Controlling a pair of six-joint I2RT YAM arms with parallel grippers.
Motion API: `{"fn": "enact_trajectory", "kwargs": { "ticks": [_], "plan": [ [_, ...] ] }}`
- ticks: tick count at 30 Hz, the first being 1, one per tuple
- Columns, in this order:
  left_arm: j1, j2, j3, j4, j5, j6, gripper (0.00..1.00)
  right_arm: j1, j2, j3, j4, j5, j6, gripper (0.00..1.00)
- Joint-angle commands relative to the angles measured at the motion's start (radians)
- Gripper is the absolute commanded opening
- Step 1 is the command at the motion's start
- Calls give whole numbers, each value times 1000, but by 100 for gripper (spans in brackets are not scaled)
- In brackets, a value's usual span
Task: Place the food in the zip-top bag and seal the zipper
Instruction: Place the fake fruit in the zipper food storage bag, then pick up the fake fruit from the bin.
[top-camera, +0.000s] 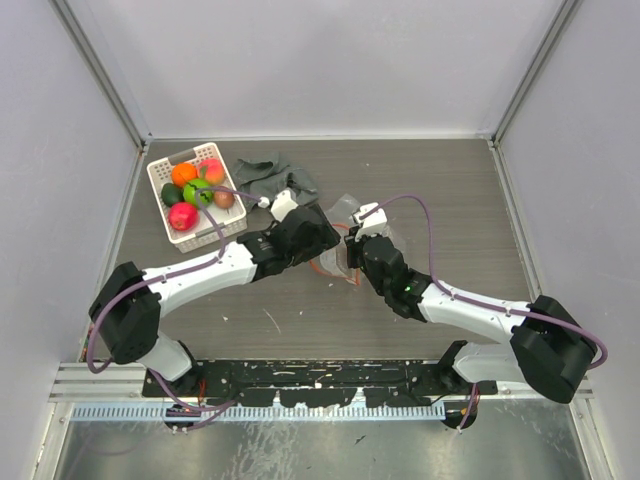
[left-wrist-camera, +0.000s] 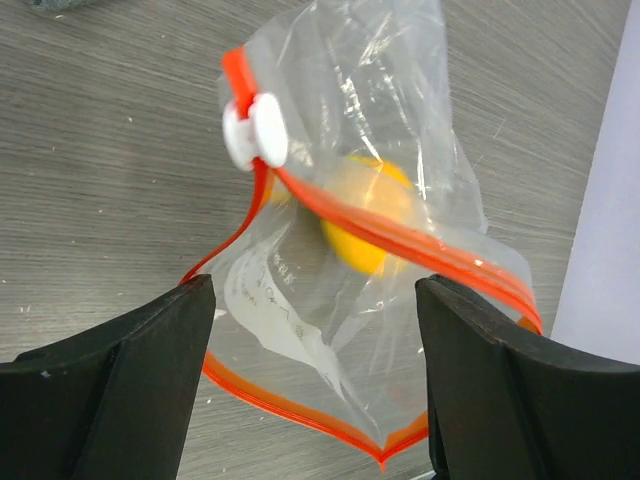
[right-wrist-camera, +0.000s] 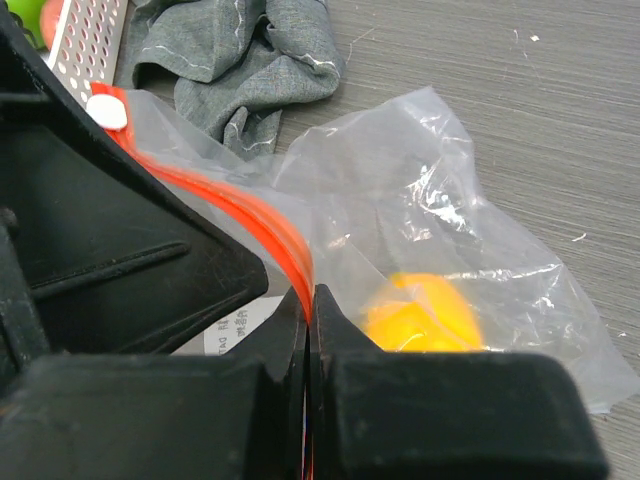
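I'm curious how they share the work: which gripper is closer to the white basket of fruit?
Left. The left gripper hangs open at the bag on the basket's side; the right gripper pinches the zipper beyond it, farther away.

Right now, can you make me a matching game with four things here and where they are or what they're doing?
Things:
1. yellow fruit
2. grey cloth
3. right gripper
4. left gripper

Place or state:
a. shut on the zipper
b. inside the zip-top bag
c. wide open
d. crumpled beside the basket

Pairs: 1-b, 2-d, 3-a, 4-c
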Motion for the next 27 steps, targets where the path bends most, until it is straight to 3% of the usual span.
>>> {"fn": "enact_trajectory", "kwargs": {
  "ticks": [1, 18, 27],
  "plan": [
    [-3, -44, 37, -29, -8, 35, 83, -3, -22, 8, 55, 6, 10, 0],
    [18, -241, -35, -213, -76, 119, 81, -3, -27, 6, 55, 8, 12, 0],
    [229, -338, -29, -358, -47, 254, 80, -3, -28, 0, 61, 17, 10, 1]
  ]
}}
